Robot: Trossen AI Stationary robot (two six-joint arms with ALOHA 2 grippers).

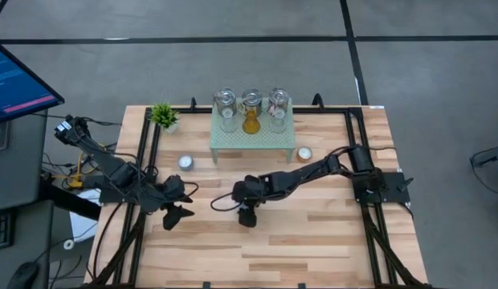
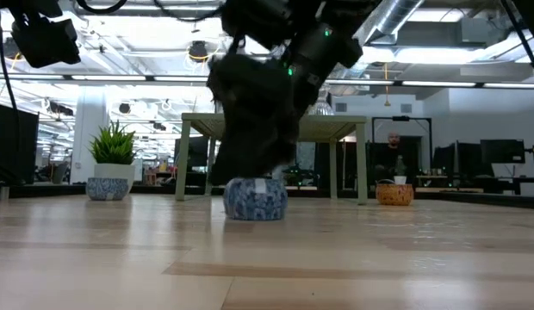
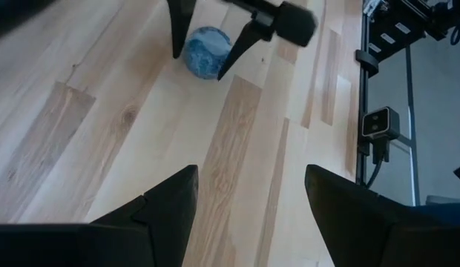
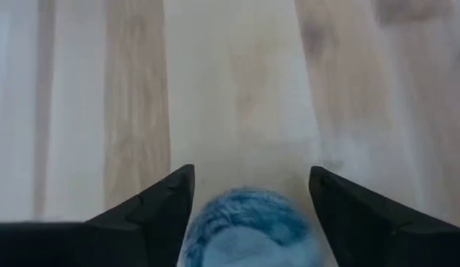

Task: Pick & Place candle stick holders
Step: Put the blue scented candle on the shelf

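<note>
Blue-mottled candle holder (image 2: pixel 256 198) sits on the desk (image 1: pixel 313 233), in front of the mesh stand (image 1: pixel 253 138), between the wide-spread fingers of the right gripper (image 1: pixel 246 215). Left gripper (image 1: pixel 178 210), also wide open and empty, hovers left of it.

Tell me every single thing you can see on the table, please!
Glass jars: three, silvery, in a row on the stand's far edge.
Amber cup: one, on the stand, in front of the middle jar.
Stand: one, pale green mesh, far middle of the table.
Blue cup: one, blue-speckled, mid-table, between the right gripper's open fingers.
Blue-grey cup: one, left of the stand.
Orange cup: one, right of the stand.
Plant: one, green, far left corner.
Table: one, light wood.
Right gripper: open around the blue cup.
Left gripper: open, waiting left of centre.
</note>
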